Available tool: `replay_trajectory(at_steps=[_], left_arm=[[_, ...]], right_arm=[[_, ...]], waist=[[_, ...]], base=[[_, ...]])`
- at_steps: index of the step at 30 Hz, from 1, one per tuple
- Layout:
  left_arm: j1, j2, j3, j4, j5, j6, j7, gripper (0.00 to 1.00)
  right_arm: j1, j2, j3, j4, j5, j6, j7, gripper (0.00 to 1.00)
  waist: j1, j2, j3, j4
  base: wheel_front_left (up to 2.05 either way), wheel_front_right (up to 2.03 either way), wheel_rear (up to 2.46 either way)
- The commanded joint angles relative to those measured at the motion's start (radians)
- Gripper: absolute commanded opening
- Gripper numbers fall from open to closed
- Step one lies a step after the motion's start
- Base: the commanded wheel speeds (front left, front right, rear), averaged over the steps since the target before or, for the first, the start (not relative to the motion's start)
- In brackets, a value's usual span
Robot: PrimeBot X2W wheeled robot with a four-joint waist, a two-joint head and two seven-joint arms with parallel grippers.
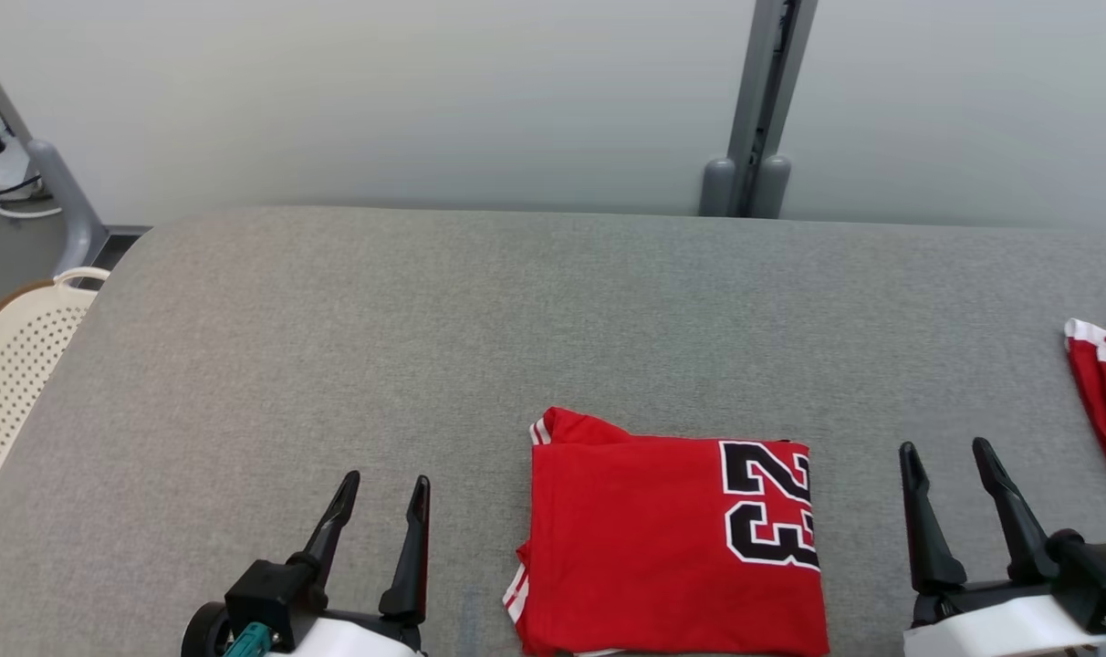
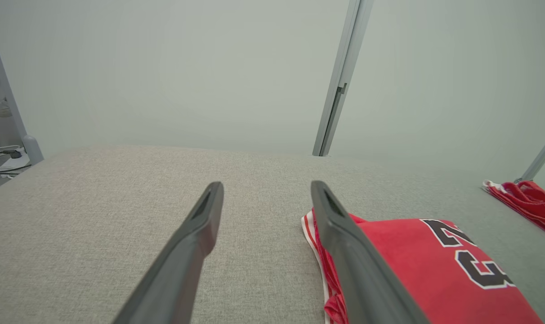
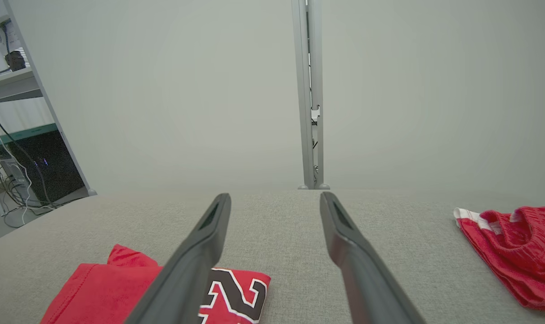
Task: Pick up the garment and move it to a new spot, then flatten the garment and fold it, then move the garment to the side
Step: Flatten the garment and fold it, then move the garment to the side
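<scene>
1. Where it lies folded on the grey tabletop (image 1: 334,319), the red garment (image 1: 644,547) sits between the two arms, its near edge running into the head view's lower border.
2. Left jaws and right jaws: spread open, empty, flanking the garment.
3. Second red cloth (image 1: 1105,401): far right, partly cropped.

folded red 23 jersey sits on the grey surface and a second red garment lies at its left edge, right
No: the second red garment lies at the right edge, per the head view; the rest holds.
</scene>
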Motion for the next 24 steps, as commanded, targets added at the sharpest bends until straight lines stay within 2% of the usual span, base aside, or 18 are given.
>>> replay_trajectory(at_steps=[1,10,24], left_arm=[[0.007,0.002,0.011,0.000,0.008,-0.003,-0.001,1.00],[0.033,-0.009,0.045,0.008,0.031,-0.014,-0.001,1.00],[0.033,-0.031,0.078,0.021,0.066,-0.041,-0.001,1.00]], right_arm=[[0.012,-0.004,-0.011,-0.006,0.014,0.002,-0.004,1.00],[0.030,-0.004,-0.017,0.000,0.037,0.002,-0.004,1.00],[0.005,-0.004,-0.022,0.013,0.026,0.002,-0.004,1.00]], waist=[[0.0000,-0.0001,-0.010,-0.014],[0.0000,-0.0001,-0.025,-0.047],[0.0000,-0.0001,-0.026,-0.041]], base=[[0.00,0.00,0.00],[0.00,0.00,0.00],[0.00,0.00,0.00]])
